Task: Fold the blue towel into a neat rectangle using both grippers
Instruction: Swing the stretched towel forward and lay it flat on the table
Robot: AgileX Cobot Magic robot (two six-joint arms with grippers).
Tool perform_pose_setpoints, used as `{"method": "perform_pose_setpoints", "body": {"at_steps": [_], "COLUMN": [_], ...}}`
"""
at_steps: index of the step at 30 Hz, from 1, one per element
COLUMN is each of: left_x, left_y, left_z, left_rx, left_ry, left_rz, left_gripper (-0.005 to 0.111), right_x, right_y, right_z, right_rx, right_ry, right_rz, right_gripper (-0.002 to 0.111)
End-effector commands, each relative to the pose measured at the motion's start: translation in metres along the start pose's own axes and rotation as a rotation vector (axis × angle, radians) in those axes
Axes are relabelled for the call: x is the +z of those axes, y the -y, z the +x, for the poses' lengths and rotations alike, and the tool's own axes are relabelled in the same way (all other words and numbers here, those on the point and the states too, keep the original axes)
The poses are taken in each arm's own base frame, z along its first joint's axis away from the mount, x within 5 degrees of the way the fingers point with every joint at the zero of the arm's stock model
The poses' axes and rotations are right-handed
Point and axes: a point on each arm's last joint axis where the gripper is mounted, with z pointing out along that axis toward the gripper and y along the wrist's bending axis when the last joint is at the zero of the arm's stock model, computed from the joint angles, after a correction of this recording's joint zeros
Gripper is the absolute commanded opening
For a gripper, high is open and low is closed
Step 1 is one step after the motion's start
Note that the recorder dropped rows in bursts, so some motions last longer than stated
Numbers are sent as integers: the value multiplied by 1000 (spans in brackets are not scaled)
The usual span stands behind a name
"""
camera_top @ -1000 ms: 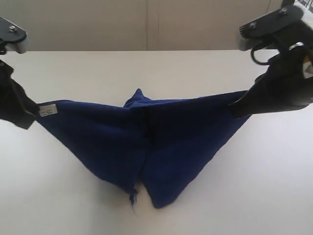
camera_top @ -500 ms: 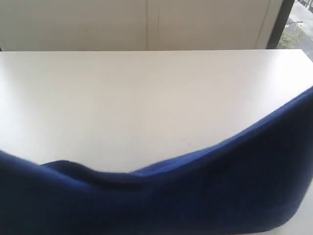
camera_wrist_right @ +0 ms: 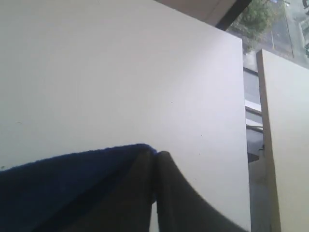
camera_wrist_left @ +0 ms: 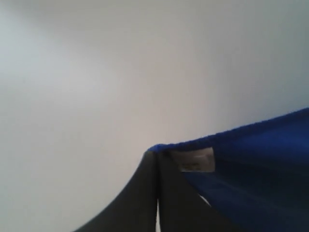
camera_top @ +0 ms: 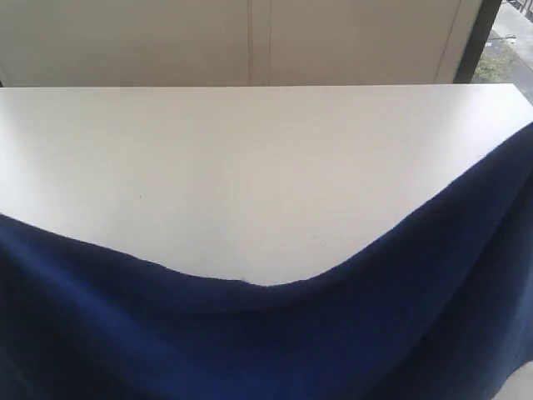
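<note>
- Exterior view: the blue towel (camera_top: 333, 333) hangs close to the lens and fills the lower part of the picture. Its top edge sags in a curve, lowest near the middle and higher at the right end than at the left. The white table (camera_top: 250, 158) lies behind it, with a pale wall (camera_top: 150, 42) beyond.
- Left wrist view: the left gripper (camera_wrist_left: 157, 157) is pinched tight on a towel corner, its dark fingers pressed together with only a hairline slit between them. A white label (camera_wrist_left: 197, 160) on the cloth sits just beside the fingertips. The towel stretches away from the tips over the blurred white table.
- Right wrist view: the right gripper (camera_wrist_right: 155, 155) is clamped on another towel corner, fingers together, with the cloth edge at the tips. The towel trails off to one side above the table. A window (camera_wrist_right: 270, 29) shows past the table's edge.
</note>
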Motion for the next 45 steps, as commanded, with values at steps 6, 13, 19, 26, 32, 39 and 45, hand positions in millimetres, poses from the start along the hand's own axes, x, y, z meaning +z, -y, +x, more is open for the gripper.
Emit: {"method": "perform_pose_setpoints", "body": {"at_steps": [6, 13, 19, 26, 32, 39, 45], "left_x": [135, 196, 232, 264, 274, 293, 307], "left_y": [-2, 3, 1, -36, -47, -42, -38], "left_z": [-24, -42, -62, -71, -74, -69, -68], "left_rx": [-65, -84, -4, -67, -88, -89, -122], "left_ry": [-88, 27, 52, 16, 15, 29, 64], "left_rz": [-2, 36, 46, -8, -24, -9, 0], "left_gripper": [0, 0, 0, 0, 0, 0, 0], "right_x": [121, 193, 226, 254, 272, 301, 319], "right_y": [-35, -41, -40, -26, -16, -14, -10], "right_z": [-14, 4, 5, -2, -4, 3, 5], "right_rx": [-77, -27, -17, 22, 43, 57, 68], "right_ry": [-103, -163, -195, -199, -213, -229, -244], "right_rz": [210, 163, 145, 168, 196, 165, 177], "right_gripper": [0, 0, 0, 0, 0, 0, 0]}}
